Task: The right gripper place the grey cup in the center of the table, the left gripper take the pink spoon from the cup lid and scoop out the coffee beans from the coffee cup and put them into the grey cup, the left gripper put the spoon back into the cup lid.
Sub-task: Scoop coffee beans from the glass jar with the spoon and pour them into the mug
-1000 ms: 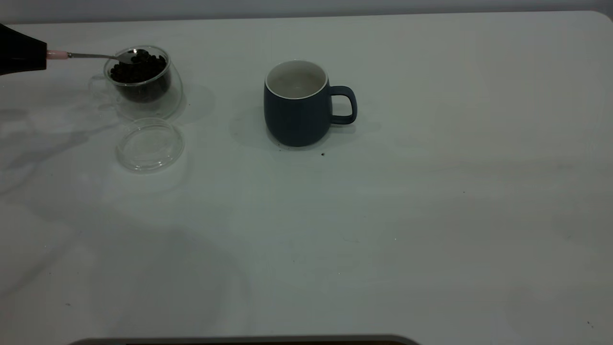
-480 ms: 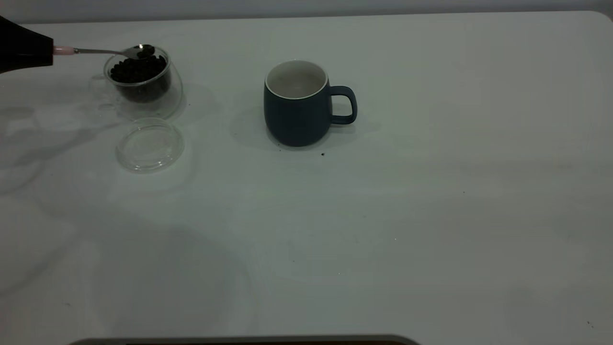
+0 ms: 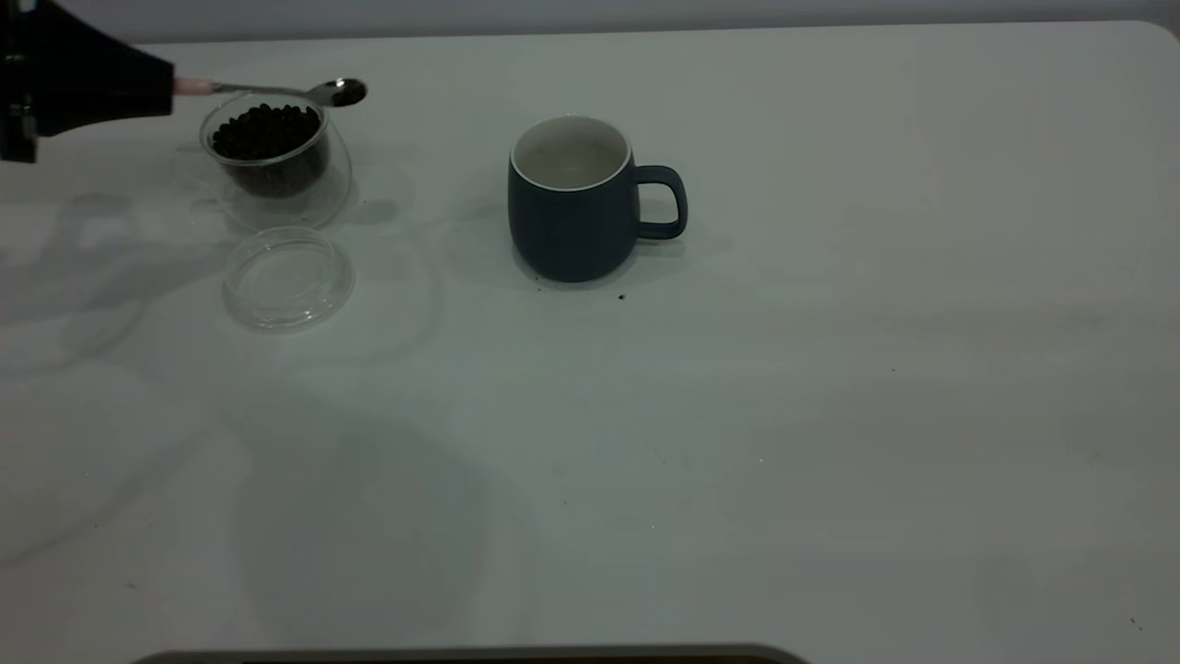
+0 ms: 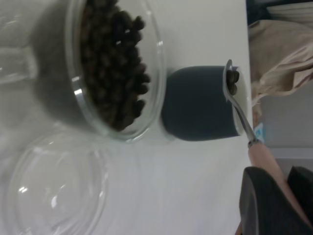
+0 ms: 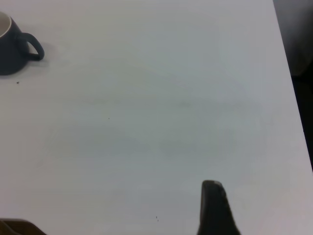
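Note:
My left gripper (image 3: 169, 86) is shut on the pink handle of the spoon (image 3: 277, 90) at the far left. The spoon's bowl holds a few coffee beans and hovers just past the right rim of the glass coffee cup (image 3: 267, 161), which is full of beans. In the left wrist view the spoon (image 4: 235, 100) lines up in front of the grey cup (image 4: 198, 105), held by the gripper (image 4: 286, 196). The grey cup (image 3: 572, 207) stands upright mid-table, handle to the right, apparently empty. The clear cup lid (image 3: 289, 278) lies empty in front of the coffee cup. My right gripper (image 5: 117, 215) is open over bare table.
The white table (image 3: 784, 415) stretches wide to the right and front of the grey cup. A few dark specks lie near the grey cup's base (image 3: 621, 297). The right arm is outside the exterior view; its wrist view catches the grey cup (image 5: 14, 46) far off.
The spoon lifted out of the coffee cup with beans in its bowl and moved right, from over the beans to just beyond the cup's right rim. The left gripper came further into view.

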`<state>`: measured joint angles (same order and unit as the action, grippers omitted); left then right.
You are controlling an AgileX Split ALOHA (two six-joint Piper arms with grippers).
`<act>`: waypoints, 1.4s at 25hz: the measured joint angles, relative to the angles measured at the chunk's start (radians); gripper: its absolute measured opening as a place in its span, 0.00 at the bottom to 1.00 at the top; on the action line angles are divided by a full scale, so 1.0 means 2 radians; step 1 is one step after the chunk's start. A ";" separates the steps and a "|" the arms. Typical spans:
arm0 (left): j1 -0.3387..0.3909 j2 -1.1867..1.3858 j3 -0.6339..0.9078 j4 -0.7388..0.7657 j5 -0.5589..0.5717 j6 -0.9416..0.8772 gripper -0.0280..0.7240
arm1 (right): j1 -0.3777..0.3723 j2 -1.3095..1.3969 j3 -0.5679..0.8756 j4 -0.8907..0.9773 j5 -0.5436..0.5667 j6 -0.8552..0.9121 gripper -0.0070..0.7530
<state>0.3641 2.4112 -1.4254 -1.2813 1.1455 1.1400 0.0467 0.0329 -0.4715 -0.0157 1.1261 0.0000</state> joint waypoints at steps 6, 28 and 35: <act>-0.035 0.000 0.000 -0.015 0.000 0.002 0.20 | 0.000 0.000 0.000 0.000 0.000 0.000 0.67; -0.126 0.000 0.000 -0.019 -0.010 0.017 0.20 | 0.000 0.000 0.000 0.000 0.000 0.000 0.67; -0.140 0.000 0.000 -0.019 -0.030 0.026 0.20 | 0.000 0.000 0.000 0.000 0.000 0.000 0.67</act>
<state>0.0844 2.4112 -1.4262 -1.3186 1.0849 1.1929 0.0467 0.0329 -0.4715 -0.0157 1.1261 0.0000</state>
